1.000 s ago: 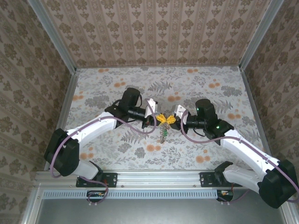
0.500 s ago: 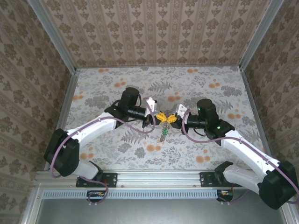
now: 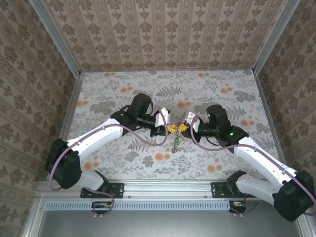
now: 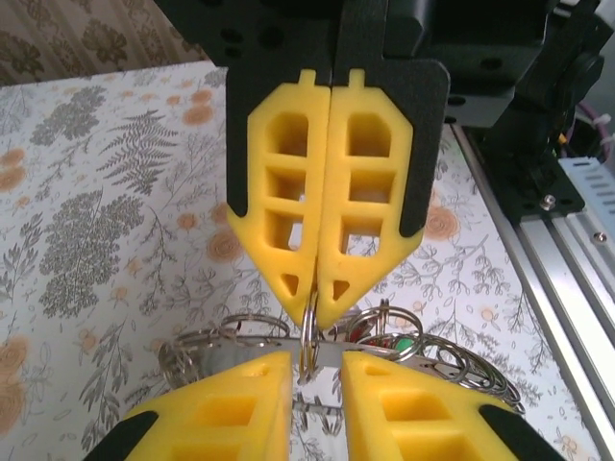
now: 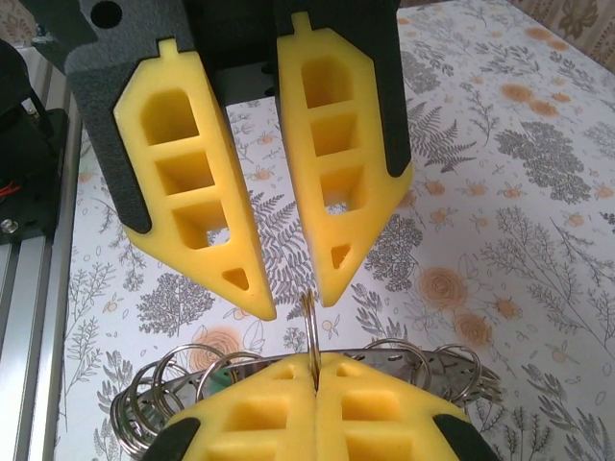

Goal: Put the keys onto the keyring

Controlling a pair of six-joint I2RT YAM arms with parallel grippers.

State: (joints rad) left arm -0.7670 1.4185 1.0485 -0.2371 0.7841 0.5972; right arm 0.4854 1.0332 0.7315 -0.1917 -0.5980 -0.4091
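Left end effector (image 5: 293, 303) has parted narrowly around the keyring (image 5: 309, 331) that right end effector (image 5: 315, 373) clamps.

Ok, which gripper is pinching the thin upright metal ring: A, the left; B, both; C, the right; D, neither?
C: the right gripper is shut on the thin metal ring, while the left gripper has its fingers apart on either side of it.

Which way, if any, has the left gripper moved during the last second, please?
None, really: the left gripper has stayed in about the same place.
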